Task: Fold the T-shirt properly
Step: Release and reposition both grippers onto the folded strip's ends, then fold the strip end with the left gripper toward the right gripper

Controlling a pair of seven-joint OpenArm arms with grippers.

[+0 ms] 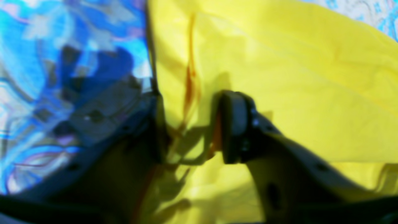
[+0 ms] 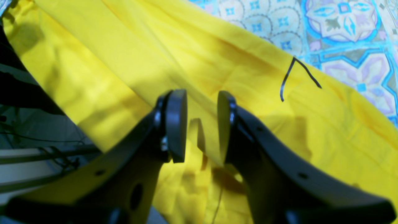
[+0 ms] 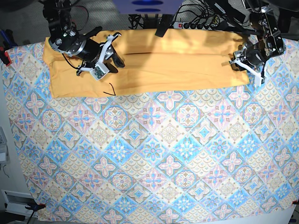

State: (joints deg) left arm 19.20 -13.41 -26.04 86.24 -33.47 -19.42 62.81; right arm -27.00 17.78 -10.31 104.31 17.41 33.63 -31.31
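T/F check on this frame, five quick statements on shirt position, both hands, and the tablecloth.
1. The T-shirt lies along the far edge of the table, stretched into a long strip. True.
2. The left hand has shirt fabric between its fingers. True.
3. The right hand hangs over bare tablecloth, away from the shirt. False: it is over the shirt, with nothing between its fingers.
4. Both hands are at the same end of the shirt. False: in the base view they are at opposite ends.
5. The patterned tablecloth in front of the shirt carries other garments. False: none shows there.
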